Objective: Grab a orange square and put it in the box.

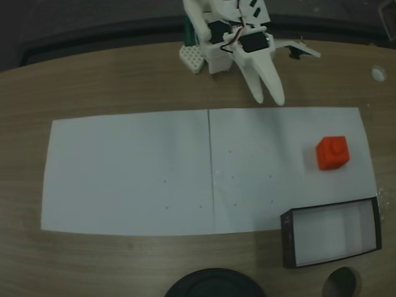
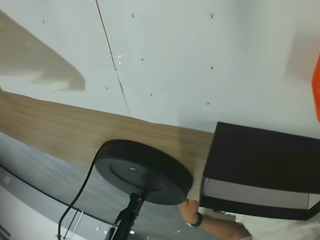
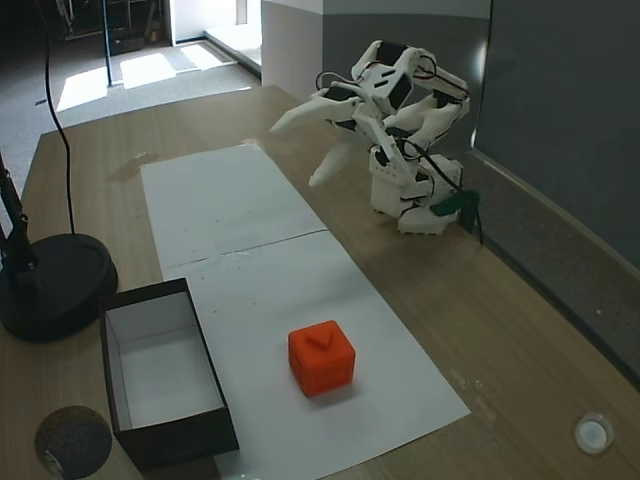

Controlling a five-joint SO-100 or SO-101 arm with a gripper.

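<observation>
Orange square [image 1: 333,153] on paper [image 1: 130,173], beside box [image 1: 288,238].

In the wrist view, the orange square [image 2: 316,95] is only a thin strip, cut off by the right edge. The box [image 2: 260,170] runs off the right side too, and only a strip of its white inside can be seen from here. A pale blurry shape at the far left is too fuzzy to name. At the bottom, a person's hand [image 2: 190,212] (with a dark band on the wrist) peeks out, mostly hidden under the box.

In a fixed view, the round black lamp base [image 1: 213,284] is cut off by the near edge, and the arm's top is cut off at the far edge.
</observation>
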